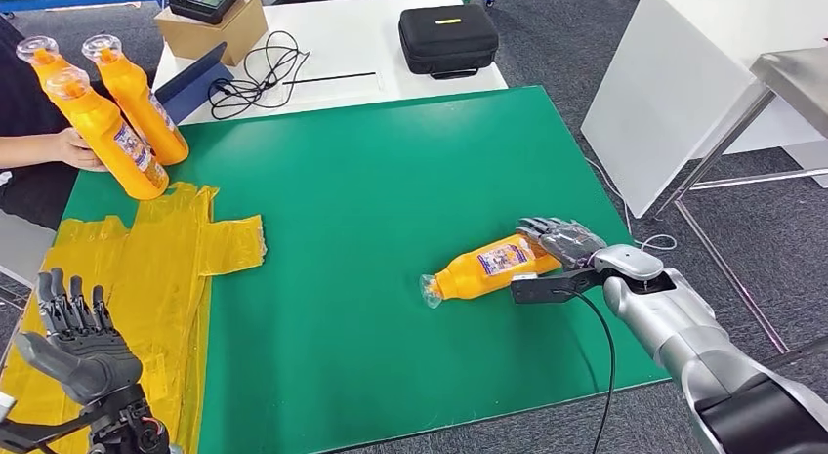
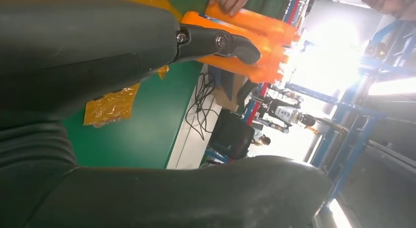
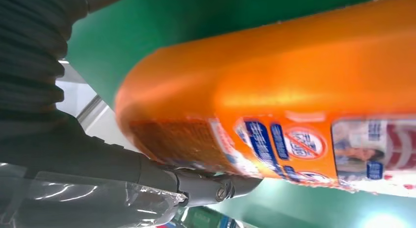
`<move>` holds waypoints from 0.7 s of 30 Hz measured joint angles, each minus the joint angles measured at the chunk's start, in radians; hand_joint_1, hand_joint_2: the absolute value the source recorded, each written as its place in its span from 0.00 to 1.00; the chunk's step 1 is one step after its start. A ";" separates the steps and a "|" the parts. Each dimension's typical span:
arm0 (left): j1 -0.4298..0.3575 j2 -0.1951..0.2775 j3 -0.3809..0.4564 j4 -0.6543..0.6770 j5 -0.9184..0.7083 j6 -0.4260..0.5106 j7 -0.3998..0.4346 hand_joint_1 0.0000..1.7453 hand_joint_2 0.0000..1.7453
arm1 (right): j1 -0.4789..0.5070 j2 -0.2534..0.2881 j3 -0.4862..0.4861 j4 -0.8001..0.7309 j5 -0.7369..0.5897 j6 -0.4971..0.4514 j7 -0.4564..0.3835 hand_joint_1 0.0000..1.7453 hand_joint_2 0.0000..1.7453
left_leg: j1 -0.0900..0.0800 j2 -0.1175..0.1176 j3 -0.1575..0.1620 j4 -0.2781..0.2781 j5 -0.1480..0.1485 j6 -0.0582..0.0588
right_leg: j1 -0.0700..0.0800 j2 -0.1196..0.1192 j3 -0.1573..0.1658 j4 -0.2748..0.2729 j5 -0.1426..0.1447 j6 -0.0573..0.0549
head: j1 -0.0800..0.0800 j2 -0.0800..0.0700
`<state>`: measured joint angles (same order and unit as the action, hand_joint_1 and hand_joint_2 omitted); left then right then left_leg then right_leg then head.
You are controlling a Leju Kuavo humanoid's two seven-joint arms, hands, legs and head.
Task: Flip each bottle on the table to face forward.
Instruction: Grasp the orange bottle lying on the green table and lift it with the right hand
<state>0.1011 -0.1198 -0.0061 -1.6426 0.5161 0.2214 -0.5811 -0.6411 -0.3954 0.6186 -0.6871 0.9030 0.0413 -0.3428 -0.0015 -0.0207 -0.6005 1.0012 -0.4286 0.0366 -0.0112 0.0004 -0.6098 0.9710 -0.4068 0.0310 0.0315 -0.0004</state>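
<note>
A: Where is the bottle (image 1: 486, 268)?
B: It lies on its side on the green mat (image 1: 391, 181), near the right edge. Its long axis runs left to right, the clear cap to the left and slightly toward the robot, the base under the right hand (image 1: 564, 243).

A: And that hand?
B: The fingers curl over the base and grip it, with the silver arm reaching in from the lower right. The right wrist view shows the label (image 3: 304, 144) close up, with a finger along the bottle's side.

A: The left hand (image 1: 76, 339)?
B: It is raised over the yellow plastic sheet (image 1: 176, 249), fingers apart, holding nothing.

A: Anything else?
B: A person's hand (image 1: 73, 146) steadies three upright bottles (image 1: 107, 112) at the far left corner.
</note>
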 joint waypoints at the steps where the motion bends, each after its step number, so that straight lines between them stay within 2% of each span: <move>1: 0.000 0.000 0.002 0.000 0.000 0.001 0.000 0.00 0.00 | -0.002 0.004 0.005 0.010 0.000 0.003 0.001 1.00 1.00 | 0.000 0.000 0.000 0.000 0.000 0.000 | 0.000 0.000 0.000 0.000 0.000 0.000 | 0.000 0.000; 11: -0.001 0.000 0.022 0.000 0.006 0.013 0.002 0.00 0.00 | -0.063 0.041 0.045 0.107 0.000 0.033 0.015 1.00 1.00 | 0.000 0.000 0.009 0.000 -0.001 0.000 | 0.000 0.000 0.008 0.000 0.000 0.000 | 0.000 0.000; 21: 0.001 0.000 0.040 0.000 0.012 0.010 0.003 0.00 0.00 | -0.084 0.049 0.061 0.134 -0.011 0.018 0.037 1.00 1.00 | 0.000 0.000 0.012 0.000 0.000 0.000 | 0.000 0.000 0.011 0.000 0.000 0.000 | 0.000 0.000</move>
<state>0.1018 -0.1198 0.0335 -1.6426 0.5277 0.2309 -0.5783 -0.7253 -0.3461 0.6793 -0.5534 0.8922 0.0596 -0.3061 -0.0015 -0.0202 -0.5888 1.0010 -0.4291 0.0362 -0.0110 0.0007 -0.5988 0.9706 -0.4072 0.0309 0.0317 -0.0004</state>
